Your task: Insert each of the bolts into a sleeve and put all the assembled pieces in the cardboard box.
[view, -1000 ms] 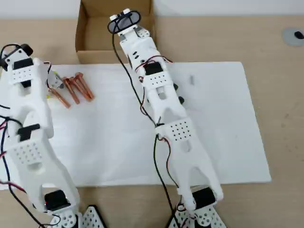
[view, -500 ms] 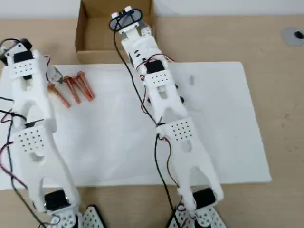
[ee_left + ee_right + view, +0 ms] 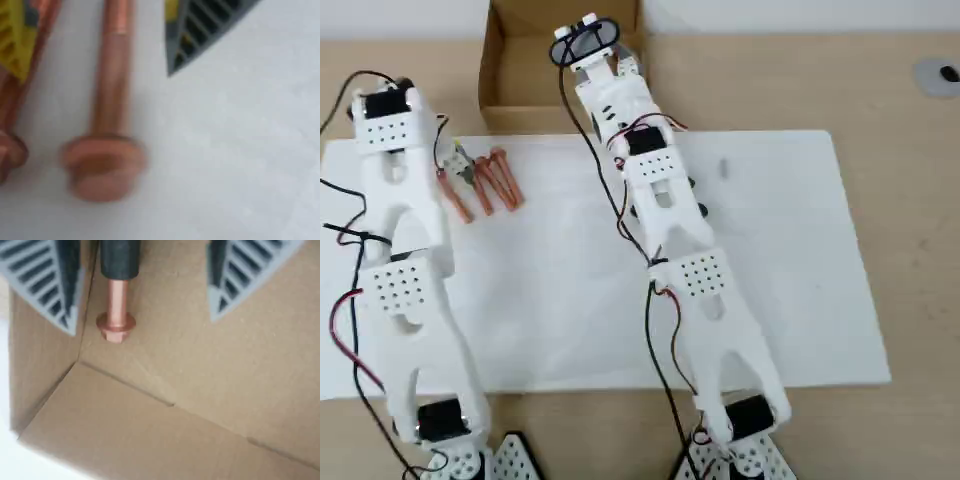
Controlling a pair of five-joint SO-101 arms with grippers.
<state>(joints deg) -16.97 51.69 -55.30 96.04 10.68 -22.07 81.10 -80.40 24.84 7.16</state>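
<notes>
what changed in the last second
The left gripper pushed forward, away from its base, in among the loose copper-coloured bolts on the white sheet, nudging them slightly; it holds nothing. The right gripper stayed at the brown cardboard box.

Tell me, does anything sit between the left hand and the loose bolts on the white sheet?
Nothing visible does. The left hand sits down at the bolts, open, with one bolt lying between its fingers; a neighbouring bolt lies close beside the yellow one.
</notes>
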